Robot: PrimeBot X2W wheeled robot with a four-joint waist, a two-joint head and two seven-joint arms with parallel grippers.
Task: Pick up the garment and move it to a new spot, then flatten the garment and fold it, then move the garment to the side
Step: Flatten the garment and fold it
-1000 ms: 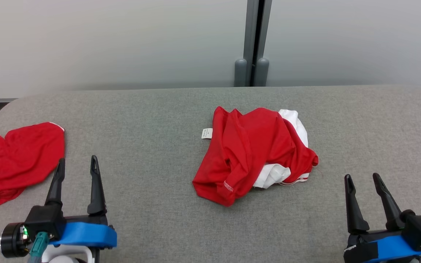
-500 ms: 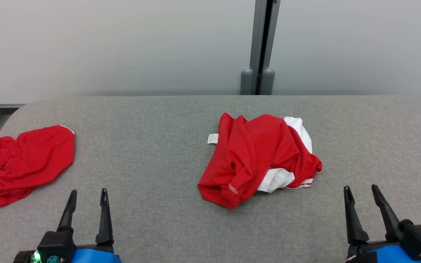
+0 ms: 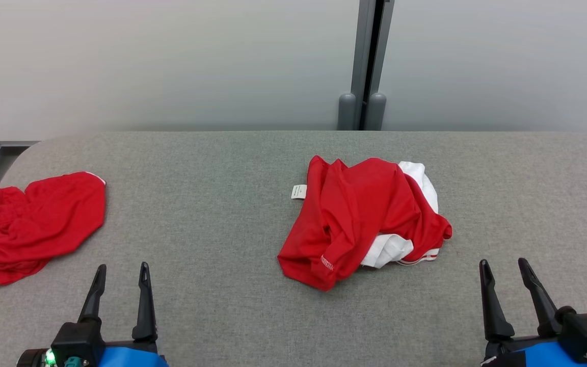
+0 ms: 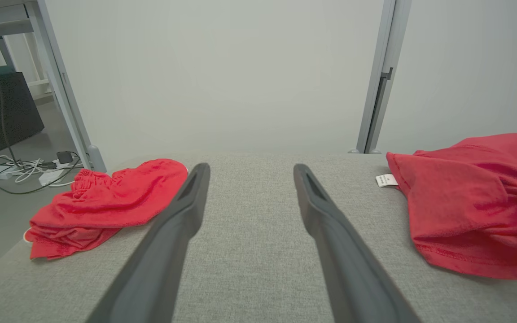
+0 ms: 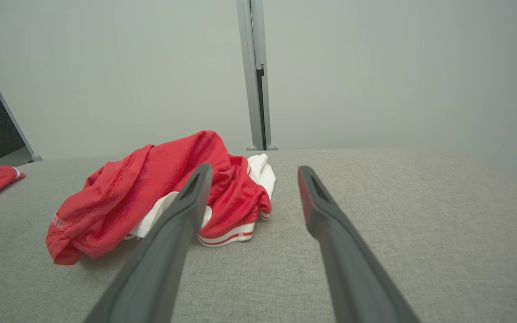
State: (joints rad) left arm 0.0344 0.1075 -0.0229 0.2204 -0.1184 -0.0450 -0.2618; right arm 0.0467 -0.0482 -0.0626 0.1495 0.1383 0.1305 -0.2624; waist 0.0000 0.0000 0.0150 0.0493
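Observation:
A crumpled red and white garment (image 3: 362,219) lies in a heap at the middle of the grey table (image 3: 212,214), with a small white tag on its left side. The left wrist view shows it at the right (image 4: 469,202); the right wrist view has it at the left (image 5: 159,188). My left gripper (image 3: 122,269) is open near the front left, empty, well left of the heap. My right gripper (image 3: 503,264) is open at the front right, empty, to the right of and nearer than the heap.
A second red garment (image 3: 33,224) lies bunched at the table's left edge, also in the left wrist view (image 4: 106,202). A grey post (image 3: 365,61) stands against the pale wall behind. Cables and a metal frame (image 4: 56,76) stand off the table's left.
The left gripper has drawn back toward the bottom edge. The whole picture has shifted a little right and down, so the camera moved; both garments lie as before.

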